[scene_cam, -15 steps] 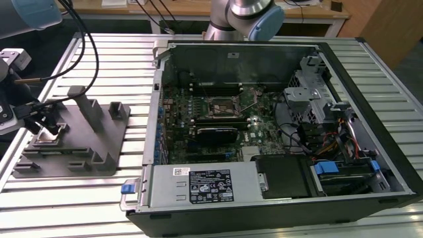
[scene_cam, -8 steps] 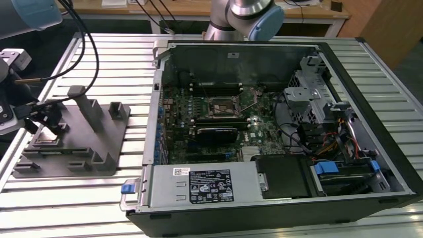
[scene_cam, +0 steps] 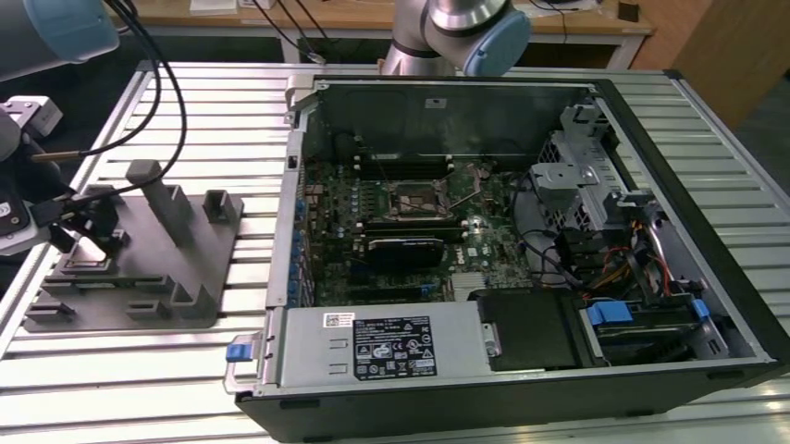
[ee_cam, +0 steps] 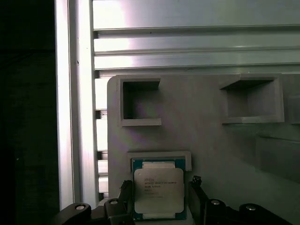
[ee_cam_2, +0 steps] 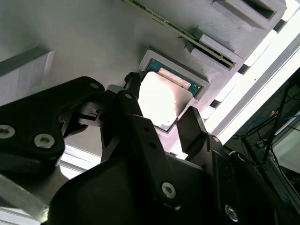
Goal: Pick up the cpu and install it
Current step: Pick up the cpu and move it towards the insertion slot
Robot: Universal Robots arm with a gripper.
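Robot gripper sits low over a grey holder plate at the exterior view's left. Its black fingers are spread apart, one on each side of the cpu, w/ a thin gap at both edges in the first wrist view. The cpu lies flat in a shallow square pocket w/ a raised lip, near the plate's edge; shiny silver lid, teal-green rim. Plate is matte grey, w/ square recesses & upright posts close by. It rests on a ribbed aluminium table. Well apart, toward the exterior view's right, an open computer case shows the board & its metal-framed socket; a strip of bare table lies between plate & case.
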